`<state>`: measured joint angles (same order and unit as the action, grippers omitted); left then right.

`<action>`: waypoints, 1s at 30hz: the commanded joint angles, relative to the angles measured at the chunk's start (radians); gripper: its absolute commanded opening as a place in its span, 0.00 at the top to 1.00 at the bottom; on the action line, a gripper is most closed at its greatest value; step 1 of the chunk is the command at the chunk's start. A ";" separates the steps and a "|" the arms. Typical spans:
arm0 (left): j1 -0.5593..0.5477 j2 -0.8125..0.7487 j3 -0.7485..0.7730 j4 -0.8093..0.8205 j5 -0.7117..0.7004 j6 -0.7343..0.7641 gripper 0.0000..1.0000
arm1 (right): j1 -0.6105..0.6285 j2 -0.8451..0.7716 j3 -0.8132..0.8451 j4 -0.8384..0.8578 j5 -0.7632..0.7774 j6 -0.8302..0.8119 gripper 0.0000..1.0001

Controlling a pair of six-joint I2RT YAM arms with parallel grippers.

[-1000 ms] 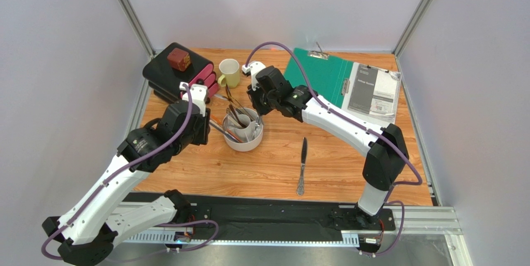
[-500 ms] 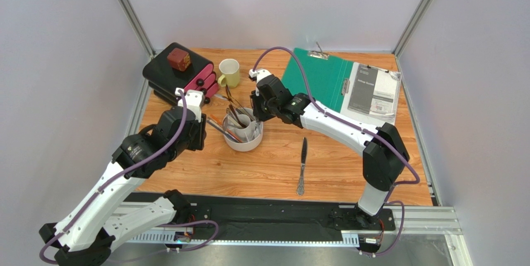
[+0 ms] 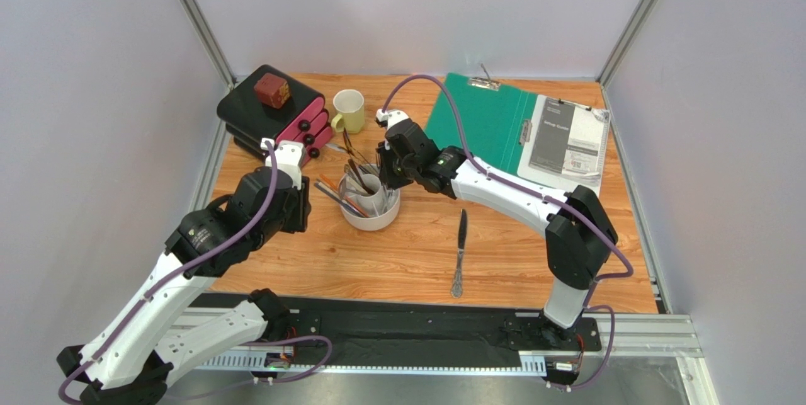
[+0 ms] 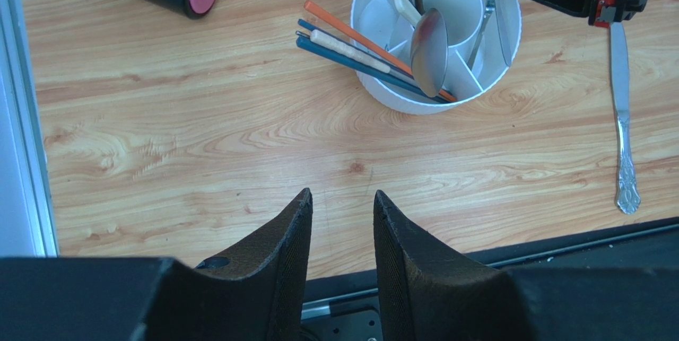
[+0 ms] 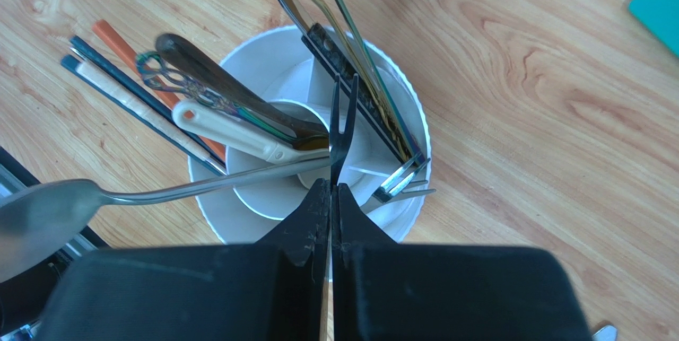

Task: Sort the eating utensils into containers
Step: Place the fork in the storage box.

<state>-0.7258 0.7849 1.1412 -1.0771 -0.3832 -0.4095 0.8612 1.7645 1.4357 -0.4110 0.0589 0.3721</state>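
Note:
The round white partitioned holder (image 3: 370, 215) (image 4: 368, 0) (image 5: 213, 204) stands mid-table with several utensils leaning in it: a silver spoon (image 4: 429, 51) (image 5: 48, 215), blue, cream and orange chopsticks (image 4: 351, 45), a white ceramic spoon (image 5: 231, 136) and gold and iridescent pieces. My right gripper (image 5: 331, 187) (image 3: 389, 172) hangs over the holder's rim, shut on a dark fork (image 5: 343, 126) whose tines point down into a compartment. A silver knife (image 3: 460, 249) (image 4: 622, 138) lies alone on the wood to the right. My left gripper (image 4: 343, 195) hovers open and empty over bare wood, left of the holder.
A pale yellow mug (image 3: 348, 109) and a black box with pink parts (image 3: 276, 118) sit at the back left. A green clipboard (image 3: 484, 112) with a booklet (image 3: 566, 140) lies at the back right. A metal rail (image 4: 17, 118) edges the table on the left.
My right gripper has moved lower over the holder with the fork. My left arm has drawn back toward the near left, away from the holder.

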 commanded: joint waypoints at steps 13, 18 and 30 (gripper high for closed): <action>0.002 0.005 -0.008 0.016 0.004 -0.005 0.60 | 0.041 0.029 -0.097 0.109 0.036 0.016 1.00; 0.003 0.013 -0.003 0.016 0.006 -0.003 0.60 | 0.039 0.013 -0.078 0.116 0.047 0.007 1.00; 0.003 0.022 0.005 0.016 0.003 0.009 0.60 | 0.039 0.018 -0.006 0.113 0.081 -0.016 1.00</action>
<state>-0.7258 0.8036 1.1320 -1.0740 -0.3763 -0.4137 0.8955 1.7870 1.3651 -0.3607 0.1097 0.3687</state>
